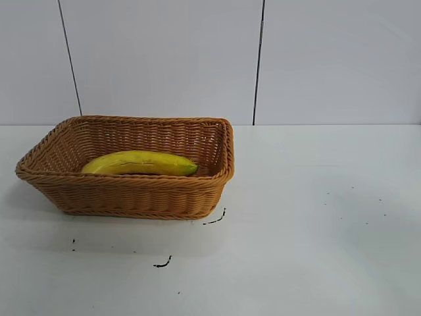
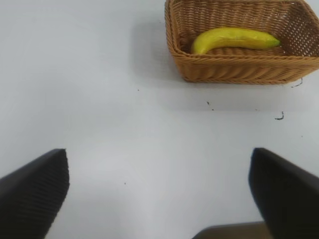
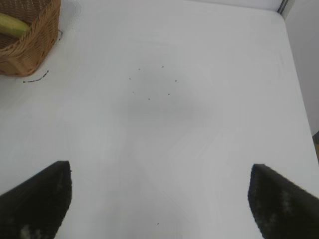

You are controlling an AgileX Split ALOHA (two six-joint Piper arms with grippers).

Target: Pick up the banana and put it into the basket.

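Observation:
The yellow banana (image 1: 139, 162) lies lengthwise inside the tan wicker basket (image 1: 131, 197) at the left of the white table. Both also show in the left wrist view, the banana (image 2: 234, 39) inside the basket (image 2: 239, 69), far from that arm. The right wrist view shows a corner of the basket (image 3: 35, 50) with the banana's end (image 3: 12, 25) in it. My left gripper (image 2: 159, 186) is open and empty above bare table, well away from the basket. My right gripper (image 3: 159, 191) is open and empty above bare table. Neither arm shows in the exterior view.
Small black marks lie on the table in front of the basket (image 1: 163, 263) and beside its right corner (image 1: 216, 218). A white wall with dark vertical seams (image 1: 258, 62) stands behind. The table's far edge meets the wall in the right wrist view (image 3: 286, 30).

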